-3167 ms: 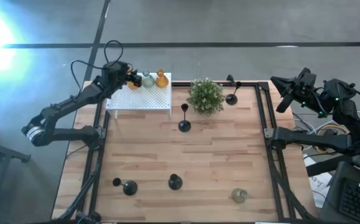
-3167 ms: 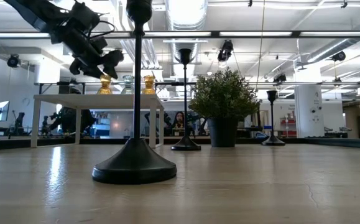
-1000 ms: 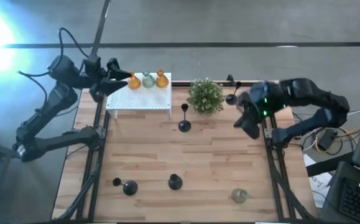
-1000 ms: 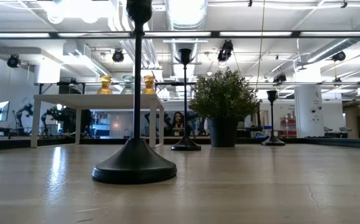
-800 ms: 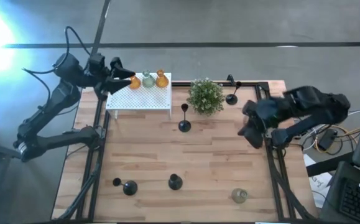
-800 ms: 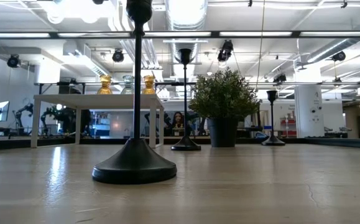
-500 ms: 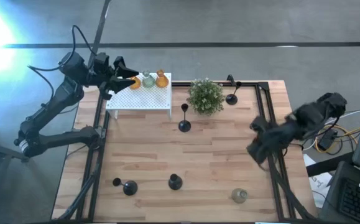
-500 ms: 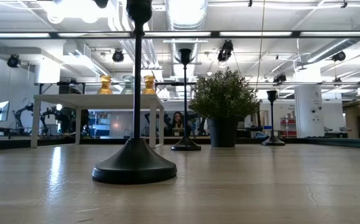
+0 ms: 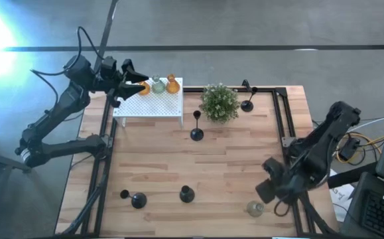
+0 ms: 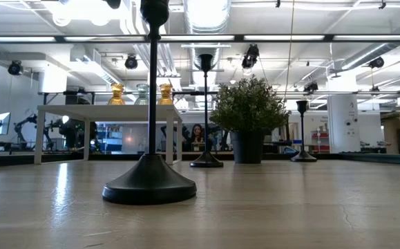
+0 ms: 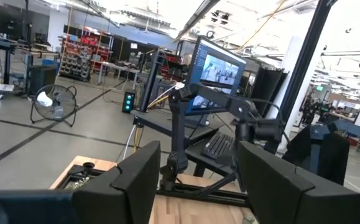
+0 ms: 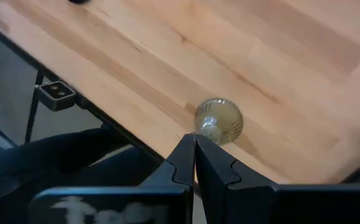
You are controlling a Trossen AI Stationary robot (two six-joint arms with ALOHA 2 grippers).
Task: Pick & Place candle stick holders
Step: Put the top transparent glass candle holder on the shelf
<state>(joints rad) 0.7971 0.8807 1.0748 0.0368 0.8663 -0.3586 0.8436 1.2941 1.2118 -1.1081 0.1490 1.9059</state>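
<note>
The right gripper (image 9: 266,190) is seen above the near right part of the wooden table (image 9: 231,166), just beside a clear glass holder (image 9: 255,208) that stands close to the near edge. In the right wrist view its 2 fingers (image 12: 186,163) are pressed together with nothing between them, and the glass holder (image 12: 218,120) is seen on the wood just beyond their tips, not gripped.

The left gripper (image 9: 133,81) is held off the far left corner of the table, beside the white perforated box (image 9: 149,105). Its fingers (image 11: 139,171) are partly open in the left wrist view, and nothing is held between them.

On top of the box, 3 squat glass holders are lined up: an amber one (image 9: 144,87) nearest the left gripper, a clear one (image 9: 158,85) in the middle and another amber one (image 9: 172,84) at the far corner. In the low view the same 3 are seen in a row on the box top (image 10: 106,108).

4 black holders are spread over the table. 1 (image 9: 196,129) stands upright near the middle, just beside the green plant (image 9: 219,101). Another (image 9: 247,101) is found on the other side of the plant, by the far edge. 2 more are placed near the front edge: 1 (image 9: 186,194) at the centre, and 1 (image 9: 134,198) to its left that stands upright.
</note>
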